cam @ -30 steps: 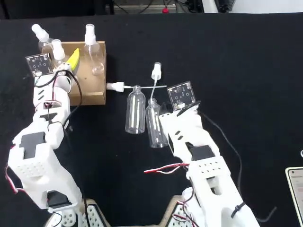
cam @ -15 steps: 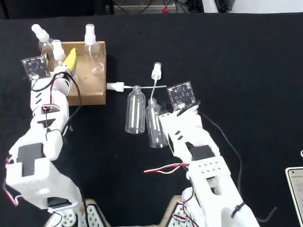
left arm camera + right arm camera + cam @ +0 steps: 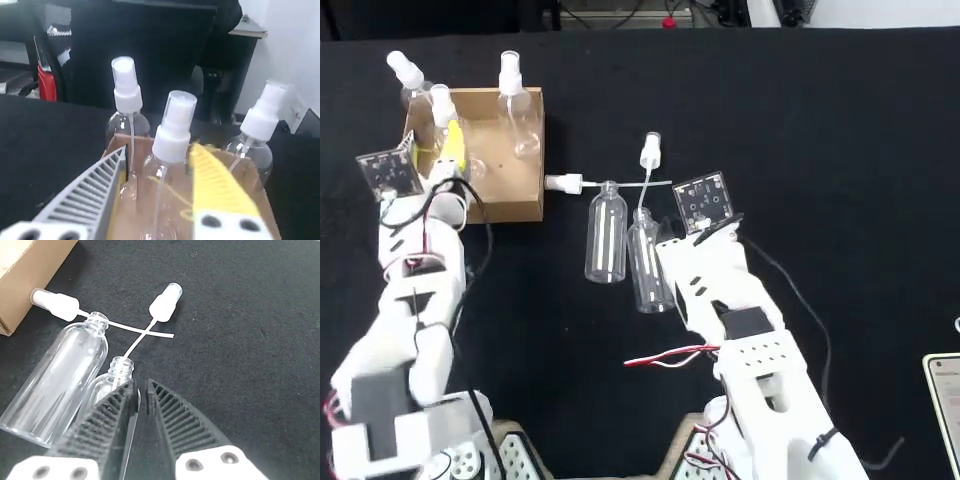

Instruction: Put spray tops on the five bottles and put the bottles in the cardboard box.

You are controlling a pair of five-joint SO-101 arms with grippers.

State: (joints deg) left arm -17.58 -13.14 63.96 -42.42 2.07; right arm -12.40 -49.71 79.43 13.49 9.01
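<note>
Three clear bottles [image 3: 517,115] with white spray tops stand in the cardboard box [image 3: 510,195] at the table's [image 3: 800,150] far left corner. The left gripper [image 3: 159,150] is spread around one. Two uncapped bottles [image 3: 606,235] lie mid-table, under the nearly closed right gripper [image 3: 141,385].

Office-like lab: black-draped table [image 3: 820,150], desk [image 3: 248,31], cables [image 3: 610,14] behind.

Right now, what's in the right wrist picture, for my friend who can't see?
Two open clear bottles lie side by side on a black table, two white spray tops loose by their necks, tubes crossed. The claw hangs over one bottle; a box corner peeks in.
</note>
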